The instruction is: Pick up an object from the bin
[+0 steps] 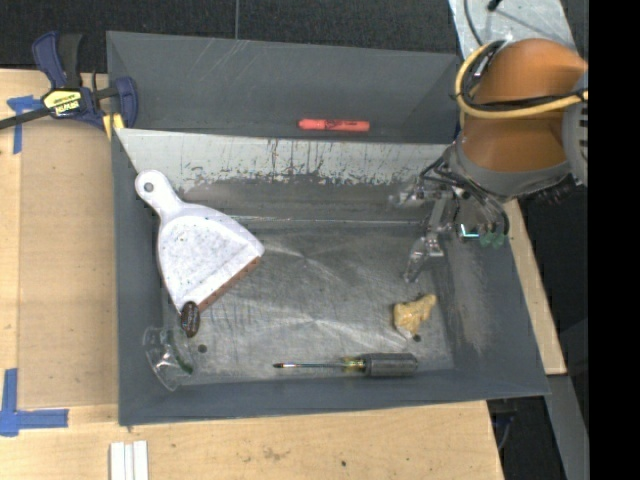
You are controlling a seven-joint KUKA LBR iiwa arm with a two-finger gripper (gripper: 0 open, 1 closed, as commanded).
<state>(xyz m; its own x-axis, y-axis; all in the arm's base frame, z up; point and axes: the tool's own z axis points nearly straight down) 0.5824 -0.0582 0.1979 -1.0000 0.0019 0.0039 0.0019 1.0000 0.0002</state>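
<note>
My gripper [424, 253] hangs by the right wall of the bin [482, 308], and the tan crumbly lump [413, 313] sits near it, toward the front edge — chunky, no clear long axis. Can't tell if I'm open or shut. The red sticker [334, 125] on the back wall isn't readable.

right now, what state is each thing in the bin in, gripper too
white dustpan, lying flat at left, handle toward the back-left corner
screwdriver, lying flat along the front wall, tip pointing left
tan lump, loose on the floor at right, untouched
clear cup, in the front-left corner, seemingly tipped over
gripper, low at right, just behind the tan lump, apart from it
</note>
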